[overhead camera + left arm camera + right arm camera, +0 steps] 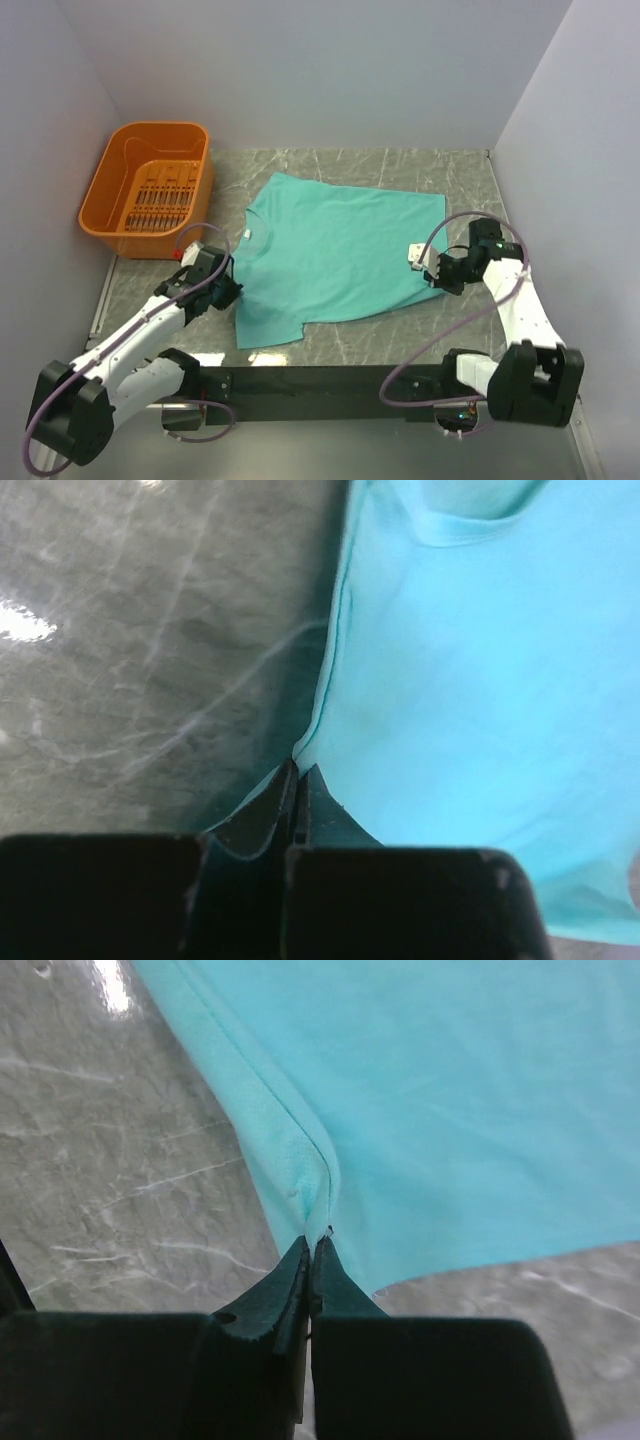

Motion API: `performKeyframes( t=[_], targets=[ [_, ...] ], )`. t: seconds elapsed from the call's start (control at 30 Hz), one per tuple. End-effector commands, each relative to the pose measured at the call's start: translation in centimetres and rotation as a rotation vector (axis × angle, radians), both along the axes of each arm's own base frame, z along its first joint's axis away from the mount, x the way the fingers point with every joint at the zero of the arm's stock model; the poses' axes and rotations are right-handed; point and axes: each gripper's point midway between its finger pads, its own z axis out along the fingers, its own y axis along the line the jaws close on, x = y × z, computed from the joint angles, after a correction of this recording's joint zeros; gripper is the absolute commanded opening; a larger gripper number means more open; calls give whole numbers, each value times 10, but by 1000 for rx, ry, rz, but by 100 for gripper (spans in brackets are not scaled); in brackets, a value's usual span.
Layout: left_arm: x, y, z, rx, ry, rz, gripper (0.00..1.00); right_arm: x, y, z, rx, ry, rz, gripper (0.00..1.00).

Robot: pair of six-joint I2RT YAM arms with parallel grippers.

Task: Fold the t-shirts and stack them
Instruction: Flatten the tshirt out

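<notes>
The teal-green t-shirt (340,250) lies spread flat on the grey marble table, collar toward the left, hem toward the right. My left gripper (232,292) is shut on the shirt's edge near the left sleeve; in the left wrist view (298,770) the cloth (480,680) is pinched between the closed fingertips. My right gripper (432,272) is shut on the shirt's hem at the right side; in the right wrist view (313,1245) a fold of the hem (300,1175) rises into the closed tips.
An orange slotted basket (110,205) stands at the back left, beside the shirt's far sleeve. White walls close in the table on the left, back and right. A black rail (300,385) runs along the near edge between the arm bases.
</notes>
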Motion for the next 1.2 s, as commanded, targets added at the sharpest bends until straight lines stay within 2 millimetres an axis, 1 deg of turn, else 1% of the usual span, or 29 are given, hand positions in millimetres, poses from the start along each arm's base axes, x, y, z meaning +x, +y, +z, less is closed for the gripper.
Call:
performKeyframes(
  t=[0.0,0.13,0.17,0.2,0.23,0.27,0.3,0.37,0.4,0.47,0.5,0.53,0.57,0.6,0.63,0.67,0.7,0.73,0.77,0.8,0.83,0.87,0.9,0.93,0.97,1.0,1.07,1.1,1.17],
  targets=[
    [23,-8,56,-44,-176,-35,0,-9,10,45,43,-53,-15,0],
    [46,-26,116,-142,-390,-120,0,9,10,81,97,-125,-169,0],
    [55,-28,128,-158,-421,-123,0,22,9,91,117,-155,-232,0],
    [76,-26,167,-194,-507,-110,0,54,2,121,119,-291,-299,0],
    [96,-29,163,-189,-468,-114,0,67,1,135,175,-290,-412,0],
    [107,-38,177,-232,-467,-162,0,88,-3,161,203,-378,-456,0],
    [133,-40,234,-262,-576,-172,0,103,-5,206,241,-478,-488,0],
    [174,-60,252,-302,-565,-238,0,128,-17,252,322,-538,-652,0],
    [192,-66,327,-334,-713,-271,0,139,-22,318,379,-691,-675,0],
    [234,-87,350,-365,-739,-337,0,165,-38,361,422,-768,-792,0],
    [230,-94,435,-401,-910,-402,0,163,-45,422,467,-913,-804,0],
    [258,-103,429,-425,-887,-408,0,178,-51,435,485,-935,-841,0],
    [260,-108,454,-444,-942,-437,0,179,-62,459,497,-997,-878,0],
    [237,-109,516,-474,-1093,-503,0,162,-65,512,550,-1119,-872,0],
    [241,-111,524,-508,-1111,-510,0,167,-70,525,579,-1137,-892,0],
    [222,-112,555,-525,-1224,-560,0,156,-77,545,605,-1180,-887,0],
    [218,-110,557,-532,-1233,-564,0,137,-76,570,641,-1232,-863,0],
    [185,-101,582,-508,-1308,-574,1,117,-74,580,671,-1248,-842,0],
    [171,-96,586,-483,-1336,-576,0,103,-72,583,681,-1255,-821,0],
    [184,-96,548,-462,-1261,-551,0,117,-79,549,655,-1181,-801,0],
    [145,-82,565,-419,-1329,-535,0,80,-67,552,635,-1235,-746,0],
    [138,-80,550,-405,-1309,-530,0,73,-63,539,609,-1249,-715,0],
    [148,-81,501,-396,-1217,-519,0,95,-63,466,561,-1097,-704,0],
    [124,-75,498,-377,-1233,-525,0,67,-53,455,489,-1151,-647,0],
    [120,-78,475,-380,-1188,-545,1,65,-50,428,465,-1118,-633,0],
    [127,-82,418,-385,-1068,-550,0,73,-52,361,434,-978,-657,0],
    [108,-85,377,-398,-998,-596,1,52,-46,315,341,-949,-612,0],
    [107,-89,320,-407,-877,-596,1,50,-46,251,306,-811,-629,0],
    [94,-94,270,-408,-766,-627,1,31,-43,206,207,-788,-569,0]
  ],
)
